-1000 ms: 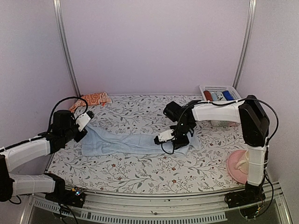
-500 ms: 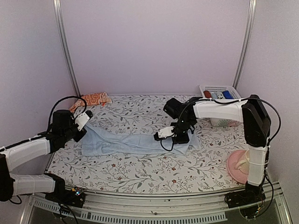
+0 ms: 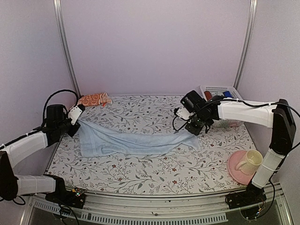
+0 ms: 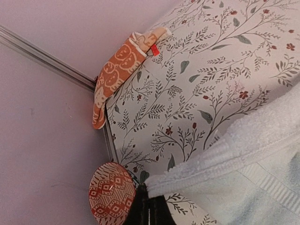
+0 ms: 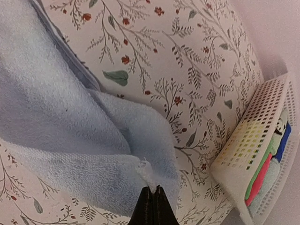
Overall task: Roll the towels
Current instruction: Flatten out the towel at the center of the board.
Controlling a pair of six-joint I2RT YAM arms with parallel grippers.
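Note:
A light blue towel (image 3: 136,141) hangs stretched across the middle of the floral table, sagging between my two grippers. My left gripper (image 3: 76,123) is shut on its left corner (image 4: 161,180), held off the table. My right gripper (image 3: 193,128) is shut on the towel's right corner (image 5: 149,172), also raised. The orange-red printed towel (image 3: 93,99) lies crumpled in the back left corner, also seen as the orange towel (image 4: 117,75) against the wall in the left wrist view.
A white basket (image 3: 220,96) with coloured rolled items stands at the back right, its mesh wall (image 5: 255,140) close to my right gripper. A cream mug (image 3: 249,161) sits on a pink plate (image 3: 236,172) at the front right. Walls enclose the table.
My right gripper closed on the blue towel's right corner, then lifted and pulled right and back. My left gripper drew left with its corner, so the towel is now stretched.

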